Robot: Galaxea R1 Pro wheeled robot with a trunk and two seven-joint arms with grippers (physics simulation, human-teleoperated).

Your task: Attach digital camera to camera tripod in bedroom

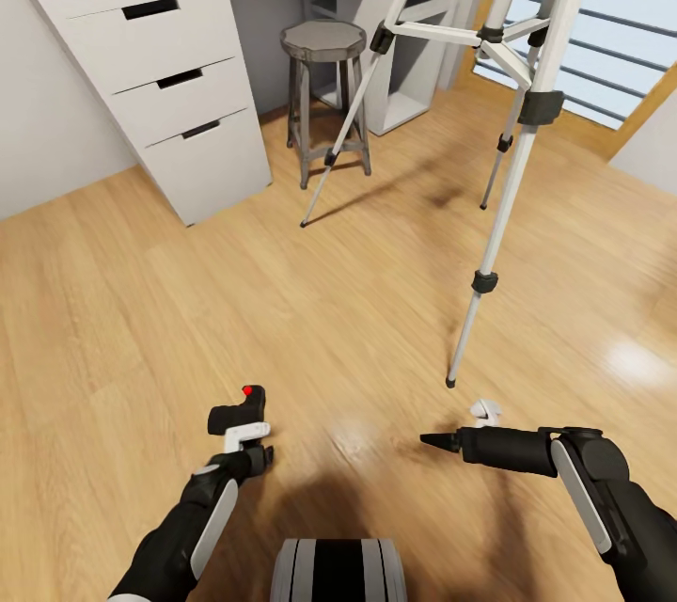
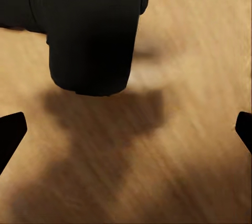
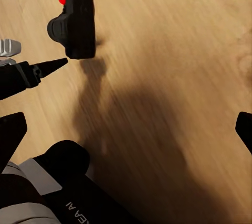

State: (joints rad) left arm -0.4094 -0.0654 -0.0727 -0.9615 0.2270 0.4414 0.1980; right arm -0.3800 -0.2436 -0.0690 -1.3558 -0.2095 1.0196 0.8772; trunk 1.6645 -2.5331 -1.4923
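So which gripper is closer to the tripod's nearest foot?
Right. The right gripper sits just below that camera tripod foot; the left gripper, with the digital camera, is farther off.

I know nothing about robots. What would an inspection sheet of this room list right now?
Surface: light wood plank floor, glossy, with shadows of the arms.
Job's things: digital camera at the end of the left arm, not on the tripod; camera tripod standing ahead to the right, legs spread.
Clutter: grey stool beside the desk, behind one tripod leg.
Grippers: left gripper has the camera just beyond it, with its fingertips apart, so the grip is unclear; right gripper is open and holds nothing.
Cables: nothing seen.
Surroundings: white desk with three drawers and a wood top; window at the far right.
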